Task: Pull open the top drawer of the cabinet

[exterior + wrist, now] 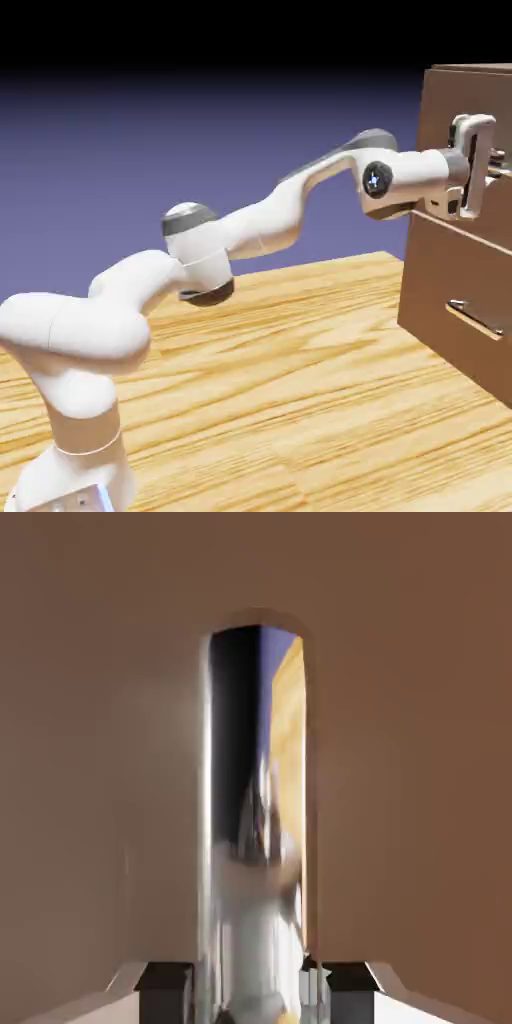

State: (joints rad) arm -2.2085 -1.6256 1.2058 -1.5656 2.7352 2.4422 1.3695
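Claw (256,992) is clamped tight on the handle (255,812) of the top drawer (100,762), the polished bar running between its grey fingertips (165,982). Steel like that looks rigid but slick, so a grip at mid-bar seems the safest hold. The drawer sits high on the cabinet (450,290), at the table's (300,400) right edge, and probably slides stiffly, wanting a straight pull.

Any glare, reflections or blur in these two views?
Hand view: the handle of the top drawer fills the middle as a mirror-like bar, reflecting blue backdrop and yellow wood, with a smeared white patch lower down; the drawer front is soft and featureless. Exterior view: sharp, evenly lit, black band across the top; the hand is at the cabinet, no glare.
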